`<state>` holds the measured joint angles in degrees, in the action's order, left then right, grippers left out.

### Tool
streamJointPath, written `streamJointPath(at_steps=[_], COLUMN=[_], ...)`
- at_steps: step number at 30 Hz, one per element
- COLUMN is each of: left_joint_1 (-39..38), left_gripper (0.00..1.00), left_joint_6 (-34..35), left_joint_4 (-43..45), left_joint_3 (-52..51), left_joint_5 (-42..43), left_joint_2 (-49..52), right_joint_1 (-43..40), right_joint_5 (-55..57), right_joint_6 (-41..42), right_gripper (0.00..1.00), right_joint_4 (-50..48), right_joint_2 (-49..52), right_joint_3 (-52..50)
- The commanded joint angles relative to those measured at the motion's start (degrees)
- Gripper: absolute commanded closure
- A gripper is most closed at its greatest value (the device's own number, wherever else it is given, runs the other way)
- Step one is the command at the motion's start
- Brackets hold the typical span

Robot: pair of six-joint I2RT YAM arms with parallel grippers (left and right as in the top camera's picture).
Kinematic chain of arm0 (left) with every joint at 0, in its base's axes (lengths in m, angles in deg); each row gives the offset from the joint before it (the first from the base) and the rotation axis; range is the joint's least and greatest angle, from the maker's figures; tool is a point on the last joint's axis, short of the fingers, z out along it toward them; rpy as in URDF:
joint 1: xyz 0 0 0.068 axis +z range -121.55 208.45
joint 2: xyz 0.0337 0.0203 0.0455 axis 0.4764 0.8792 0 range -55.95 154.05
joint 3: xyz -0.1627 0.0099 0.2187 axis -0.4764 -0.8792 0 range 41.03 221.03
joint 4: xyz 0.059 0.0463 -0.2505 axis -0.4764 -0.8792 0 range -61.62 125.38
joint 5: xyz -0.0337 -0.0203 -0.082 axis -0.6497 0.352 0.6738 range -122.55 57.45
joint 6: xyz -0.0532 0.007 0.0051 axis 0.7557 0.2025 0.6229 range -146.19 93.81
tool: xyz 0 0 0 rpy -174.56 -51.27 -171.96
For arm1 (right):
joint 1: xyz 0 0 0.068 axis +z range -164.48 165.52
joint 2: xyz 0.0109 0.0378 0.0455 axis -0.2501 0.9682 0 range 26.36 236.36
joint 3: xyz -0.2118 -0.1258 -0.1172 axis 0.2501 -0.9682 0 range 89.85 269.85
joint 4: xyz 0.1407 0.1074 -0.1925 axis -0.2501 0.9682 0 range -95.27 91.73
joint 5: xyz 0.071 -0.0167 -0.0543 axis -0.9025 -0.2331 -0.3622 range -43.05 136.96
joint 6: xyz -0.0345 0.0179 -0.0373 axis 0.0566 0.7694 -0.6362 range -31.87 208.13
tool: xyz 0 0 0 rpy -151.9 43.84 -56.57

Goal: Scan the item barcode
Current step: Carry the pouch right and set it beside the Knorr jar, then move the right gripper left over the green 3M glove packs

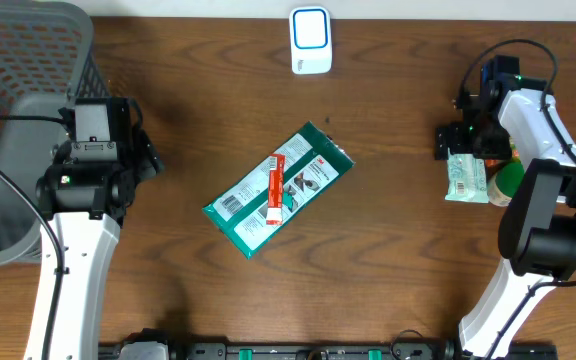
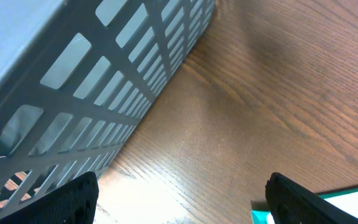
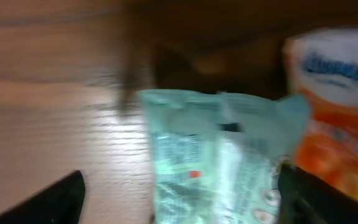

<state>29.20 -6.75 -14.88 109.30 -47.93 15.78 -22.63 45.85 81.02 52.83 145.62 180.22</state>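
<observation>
Currently, with the left gripper (image 2: 182, 205) and right gripper (image 3: 179, 205) both spread wide and holding nothing, centre the right jaws squarely about the pale-green packet (image 3: 216, 155), lying well right of the scanner (image 1: 310, 40), before closing.

We see a wood-grain table (image 1: 408, 260) with slight sheen. The basket (image 2: 104, 81) looks matt plastic, the pack (image 1: 298, 182) glossy film.

"3M" printed on the green package (image 1: 278, 190)
</observation>
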Motion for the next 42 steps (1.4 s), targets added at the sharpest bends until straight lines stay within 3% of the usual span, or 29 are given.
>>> streamJointPath(at_steps=[1,6,9,13,15,25,31,37,39,40,41,42], left_joint_1=[0.31,0.31,0.31,0.31,0.31,0.31,0.31,0.31,0.31,0.31,0.31,0.31], left_gripper=[0.13,0.13,0.13,0.13,0.13,0.13,0.13,0.13,0.13,0.13,0.13,0.13], left_joint_6=[-0.50,-0.50,-0.50,-0.50,-0.50,-0.50,-0.50,-0.50,-0.50,-0.50,-0.50,-0.50], left_joint_4=[-0.07,-0.07,-0.07,-0.07,-0.07,-0.07,-0.07,-0.07,-0.07,-0.07,-0.07,-0.07], left_joint_3=[0.59,0.59,0.59,0.59,0.59,0.59,0.59,0.59,0.59,0.59,0.59,0.59], left_joint_5=[-0.74,-0.74,-0.74,-0.72,-0.74,-0.74,-0.74,-0.74,-0.72,-0.74,-0.74,-0.74], left_joint_2=[-0.20,-0.20,-0.20,-0.17,-0.20,-0.20,-0.20,-0.17,-0.20,-0.17,-0.17,-0.17], right_joint_1=[-0.33,-0.20,0.15,0.74,1.31,0.83,1.14,2.16,2.43,2.49,2.56,2.60], right_joint_5=[-17.16,-23.76,-21.14,-17.35,-16.13,3.56,4.98,-9.01,-18.86,-23.91,-30.05,-35.98], right_joint_6=[0.22,0.22,0.24,0.24,0.24,3.61,4.13,3.02,2.56,2.60,2.60,2.62], right_gripper=[0.20,0.20,0.20,0.34,0.36,0.39,0.36,0.26,0.18,0.06,0.01,0.01], right_joint_4=[0.63,1.01,1.05,1.44,1.05,-0.59,-0.74,-2.29,-4.20,-5.18,-6.14,-6.86], right_joint_2=[-0.02,-0.02,-0.02,-0.02,-0.02,-0.02,-0.02,-0.02,-0.02,-0.02,-0.02,-0.02], right_joint_3=[2.03,2.01,1.81,-0.11,-2.14,-6.75,-6.75,-6.75,-6.75,-6.75,-6.75,-6.75])
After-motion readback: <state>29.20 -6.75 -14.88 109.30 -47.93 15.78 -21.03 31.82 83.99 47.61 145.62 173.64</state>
